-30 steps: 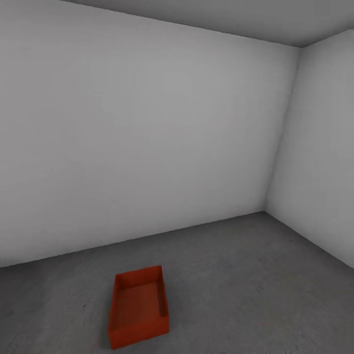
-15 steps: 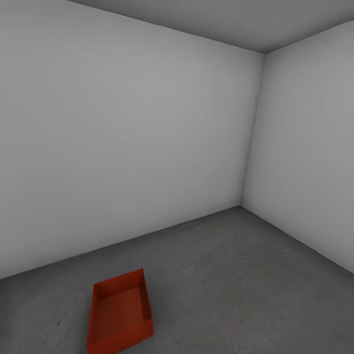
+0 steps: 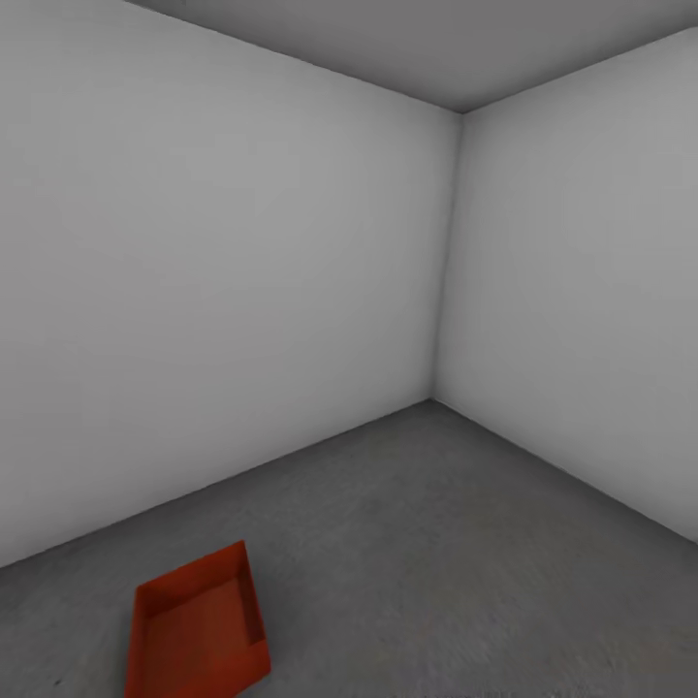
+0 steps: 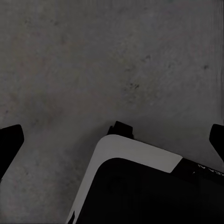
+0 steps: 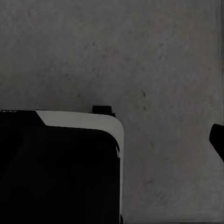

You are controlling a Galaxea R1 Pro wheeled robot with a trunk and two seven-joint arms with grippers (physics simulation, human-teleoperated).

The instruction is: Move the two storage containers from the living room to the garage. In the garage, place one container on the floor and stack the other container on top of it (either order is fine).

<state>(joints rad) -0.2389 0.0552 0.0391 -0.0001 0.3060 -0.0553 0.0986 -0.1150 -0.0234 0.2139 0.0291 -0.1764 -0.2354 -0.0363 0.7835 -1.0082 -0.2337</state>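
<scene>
Head view, left to right: one storage container [image 3: 194,635] sits on the garage floor [image 3: 465,562] at about 7 o'clock, open side up, cut by the lower edge; the white walls [image 3: 223,291] meet in a corner at 1 o'clock. Left wrist view: your left claw [image 4: 112,140] points down at bare concrete, its dark fingertips [image 4: 9,140] at opposite edges, spread wide, holding nothing. Right wrist view: one fingertip [image 5: 218,140] of your right claw shows, so its opening cannot be judged. Risk: the container lies near the base; turning blind, you could nudge it.
</scene>
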